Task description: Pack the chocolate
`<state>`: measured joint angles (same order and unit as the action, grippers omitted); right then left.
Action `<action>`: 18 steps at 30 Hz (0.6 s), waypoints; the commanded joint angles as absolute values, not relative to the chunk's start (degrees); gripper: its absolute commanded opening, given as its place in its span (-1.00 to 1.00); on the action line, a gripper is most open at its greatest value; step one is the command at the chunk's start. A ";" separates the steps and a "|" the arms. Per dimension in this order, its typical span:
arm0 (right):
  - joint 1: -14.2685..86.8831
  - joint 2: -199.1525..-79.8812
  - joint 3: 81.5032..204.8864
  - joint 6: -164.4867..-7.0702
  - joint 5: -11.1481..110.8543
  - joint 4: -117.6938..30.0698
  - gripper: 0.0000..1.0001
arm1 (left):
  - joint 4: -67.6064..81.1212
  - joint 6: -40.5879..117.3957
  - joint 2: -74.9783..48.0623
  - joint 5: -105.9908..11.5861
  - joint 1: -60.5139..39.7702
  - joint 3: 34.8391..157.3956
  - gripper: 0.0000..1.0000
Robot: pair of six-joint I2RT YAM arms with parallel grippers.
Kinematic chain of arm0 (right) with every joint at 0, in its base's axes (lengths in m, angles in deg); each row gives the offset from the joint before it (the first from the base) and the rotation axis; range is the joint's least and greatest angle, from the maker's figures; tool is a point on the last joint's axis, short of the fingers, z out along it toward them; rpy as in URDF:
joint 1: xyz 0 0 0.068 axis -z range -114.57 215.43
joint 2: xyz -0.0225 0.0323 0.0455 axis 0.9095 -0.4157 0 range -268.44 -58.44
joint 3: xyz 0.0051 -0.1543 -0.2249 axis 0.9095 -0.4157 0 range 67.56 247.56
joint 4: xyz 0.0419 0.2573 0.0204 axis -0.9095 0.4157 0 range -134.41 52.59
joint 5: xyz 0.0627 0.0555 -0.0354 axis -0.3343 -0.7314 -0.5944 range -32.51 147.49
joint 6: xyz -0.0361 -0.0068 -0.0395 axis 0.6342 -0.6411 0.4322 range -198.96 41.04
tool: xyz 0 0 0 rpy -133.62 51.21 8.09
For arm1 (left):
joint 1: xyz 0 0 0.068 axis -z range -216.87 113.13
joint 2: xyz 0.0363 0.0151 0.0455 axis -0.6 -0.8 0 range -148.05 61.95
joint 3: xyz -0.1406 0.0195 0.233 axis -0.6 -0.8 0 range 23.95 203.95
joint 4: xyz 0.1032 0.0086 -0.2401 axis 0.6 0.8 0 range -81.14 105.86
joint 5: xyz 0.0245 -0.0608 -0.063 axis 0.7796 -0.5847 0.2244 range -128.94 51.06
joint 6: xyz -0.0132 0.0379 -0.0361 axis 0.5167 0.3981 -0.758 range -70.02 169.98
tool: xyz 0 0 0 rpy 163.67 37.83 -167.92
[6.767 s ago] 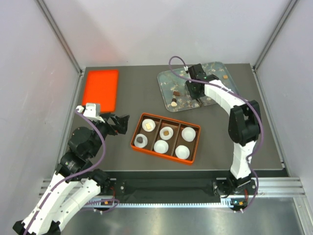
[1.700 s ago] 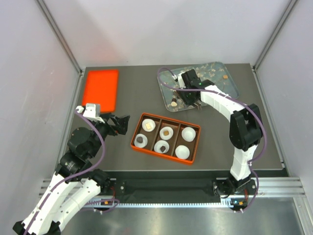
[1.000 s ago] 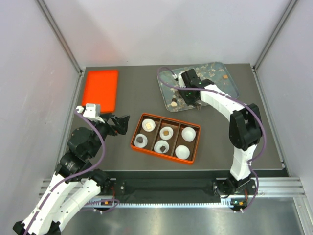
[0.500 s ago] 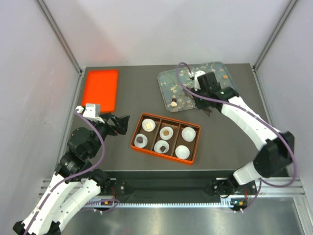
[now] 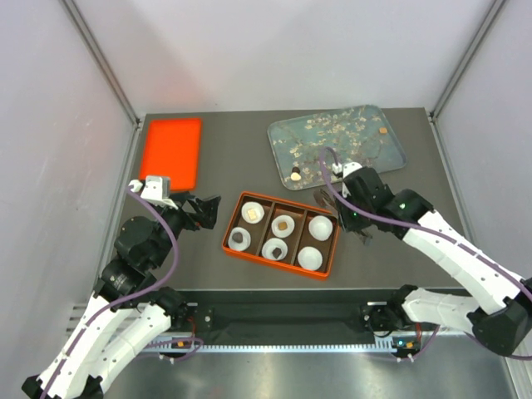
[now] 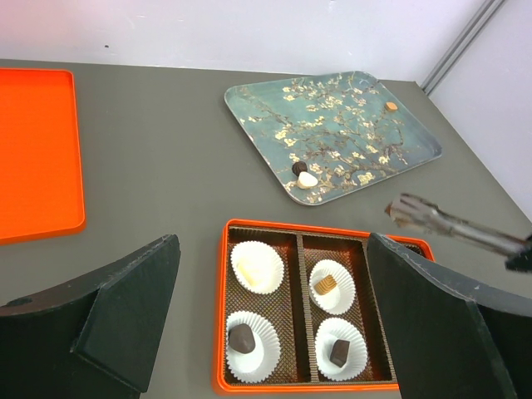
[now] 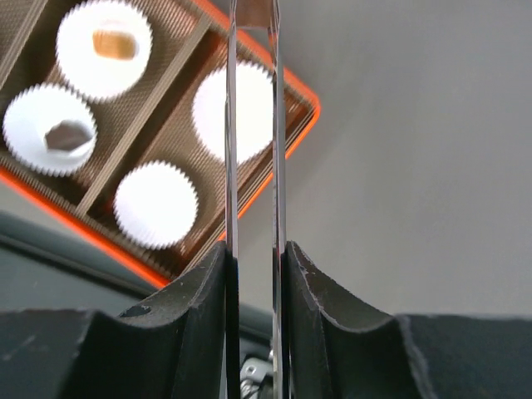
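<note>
Right gripper [image 5: 345,214] is seen clamped on a pair of thin metal tweezers [image 7: 231,125], whose blades are pressed nearly together between its fingers. A small brownish bit is glimpsed between the tips at the top edge of the right wrist view, but it cannot be told for certain that it is chocolate. The tips are held above the table [image 5: 224,158], just past the far right corner of the orange box [image 5: 278,262]. Left gripper [image 5: 202,208] is held with its jaws spread wide, to the left of the box. Chocolate [image 6: 327,283] is found in two places — four pieces are seated in white paper cups [image 6: 257,267] inside the box, and three more lie on the blossom-printed tray [image 6: 416,150]: a dark one and a pale one side by side near its front edge, and a tan one near its far right corner.
</note>
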<state>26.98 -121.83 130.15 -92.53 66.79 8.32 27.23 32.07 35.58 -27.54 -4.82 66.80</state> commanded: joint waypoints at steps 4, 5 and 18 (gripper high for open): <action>20.00 -116.72 126.98 -101.28 68.92 12.28 -0.43 | 24.68 31.79 35.76 -27.95 -4.97 66.66 0.98; 18.78 -116.45 126.71 -101.81 69.01 12.46 -0.43 | 24.59 31.79 35.76 -27.95 -5.05 66.66 0.98; 13.84 -116.88 124.08 -106.47 71.64 13.51 -0.42 | 24.59 31.79 35.58 -28.22 -5.05 66.66 0.98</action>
